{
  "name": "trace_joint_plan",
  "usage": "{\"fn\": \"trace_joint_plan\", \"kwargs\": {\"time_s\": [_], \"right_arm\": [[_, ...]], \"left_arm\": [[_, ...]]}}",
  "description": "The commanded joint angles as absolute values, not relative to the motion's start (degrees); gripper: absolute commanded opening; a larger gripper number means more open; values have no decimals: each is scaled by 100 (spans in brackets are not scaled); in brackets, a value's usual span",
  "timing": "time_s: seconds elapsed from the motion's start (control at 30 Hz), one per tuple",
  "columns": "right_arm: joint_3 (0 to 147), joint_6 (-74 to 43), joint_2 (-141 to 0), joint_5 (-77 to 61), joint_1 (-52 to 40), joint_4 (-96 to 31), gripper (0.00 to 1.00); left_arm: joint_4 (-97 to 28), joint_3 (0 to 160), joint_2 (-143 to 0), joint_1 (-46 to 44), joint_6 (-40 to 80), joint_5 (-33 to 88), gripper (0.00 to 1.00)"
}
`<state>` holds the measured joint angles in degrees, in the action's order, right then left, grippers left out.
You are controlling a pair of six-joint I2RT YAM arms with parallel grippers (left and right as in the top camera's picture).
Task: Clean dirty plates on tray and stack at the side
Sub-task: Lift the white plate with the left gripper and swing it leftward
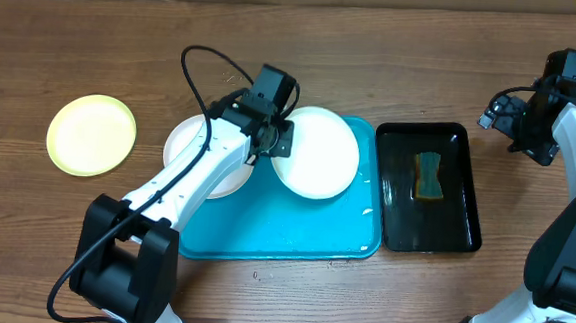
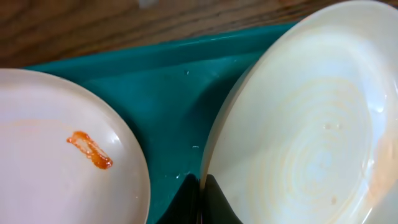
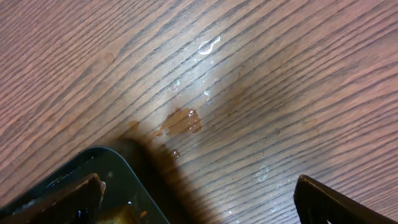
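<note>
The turquoise tray (image 1: 294,232) lies mid-table. My left gripper (image 1: 274,141) is shut on the left rim of a white plate (image 1: 319,153) at the tray's far side. In the left wrist view the fingers (image 2: 202,190) pinch that rim, and the plate (image 2: 298,137) shows faint wet rings and no smear. A second white plate (image 1: 190,156) sits at the tray's left end, partly under the arm, with an orange-red smear (image 2: 90,150). The yellow-green plate (image 1: 91,134) lies on the table at far left. My right gripper (image 1: 516,120) is open and empty over bare wood (image 3: 199,199).
A narrow black tray (image 1: 464,227) holding water and a sponge (image 1: 428,177) stands right of the turquoise tray; its corner shows in the right wrist view (image 3: 121,180). Water drops (image 3: 186,121) lie on the wood beside it.
</note>
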<state>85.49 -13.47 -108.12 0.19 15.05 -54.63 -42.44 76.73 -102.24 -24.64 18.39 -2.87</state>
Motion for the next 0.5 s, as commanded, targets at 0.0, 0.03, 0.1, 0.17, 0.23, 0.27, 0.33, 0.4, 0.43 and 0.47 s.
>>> {"fn": "trace_joint_plan", "kwargs": {"time_s": [0.0,0.03,0.1,0.17,0.23,0.27,0.33,0.4,0.43,0.47], "right_arm": [[8637,-1374,-10737,-12,1522,-5435,100],[8637,-1374,-10737,-12,1522,-5435,100],[8637,-1374,-10737,-12,1522,-5435,100],[8637,-1374,-10737,-12,1522,-5435,100],[8637,-1374,-10737,-12,1522,-5435,100],[8637,-1374,-10737,-12,1522,-5435,100],[8637,-1374,-10737,-12,1522,-5435,100],[8637,-1374,-10737,-12,1522,-5435,100],[8637,-1374,-10737,-12,1522,-5435,100],[8637,-1374,-10737,-12,1522,-5435,100]], "left_arm": [[-4416,8289,-10025,-2486,1623,-318,4],[-4477,8433,-10025,-2515,1621,-318,4],[-4525,8643,-10025,-2587,1575,-318,4],[-4517,8840,-10025,-2729,1518,-325,4],[-4445,8958,-10025,-2923,1516,-403,4],[-4351,9019,-10025,-3120,1518,-613,4],[-4189,9026,-10027,-3441,1516,-1096,4],[-4088,9026,-10027,-3813,1514,-1704,4],[-4029,9026,-10027,-4051,1485,-2102,4],[-3988,9026,-10027,-4204,1441,-2357,4]]}}
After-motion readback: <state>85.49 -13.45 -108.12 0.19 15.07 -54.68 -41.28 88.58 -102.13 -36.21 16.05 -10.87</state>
